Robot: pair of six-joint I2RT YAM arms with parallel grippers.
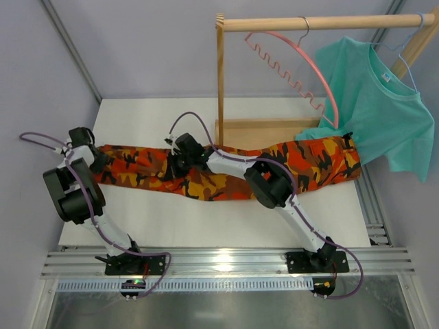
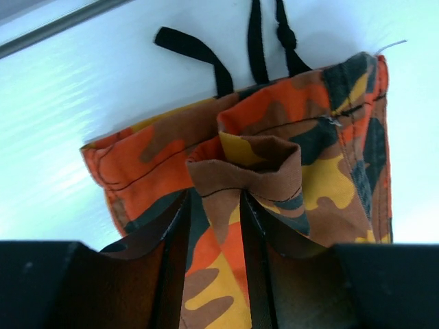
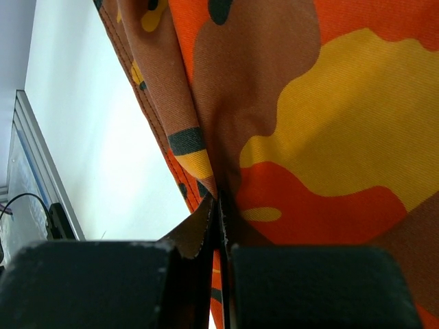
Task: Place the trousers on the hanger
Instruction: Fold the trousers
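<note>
The camouflage trousers (image 1: 137,170) lie stretched left to right across the white table. My left gripper (image 1: 96,159) is at their left end, the leg hems with black drawstrings (image 2: 255,41). In the left wrist view its jaws (image 2: 214,205) stand apart, and a raised fold of the trousers (image 2: 322,178) sits loosely between them. My right gripper (image 1: 177,163) is at the middle of the trousers. Its jaws (image 3: 219,202) are shut on a pinched fold of the cloth (image 3: 329,123). The pink hanger (image 1: 322,77) hangs bare on the wooden rail (image 1: 322,22), above the right end of the trousers.
The rail's upright post (image 1: 220,82) and wooden base (image 1: 260,130) stand just behind the trousers. A teal T-shirt (image 1: 370,103) on a light-blue hanger (image 1: 405,65) hangs at the right, draping over the base's end. A metal frame rail (image 1: 226,264) runs along the near edge.
</note>
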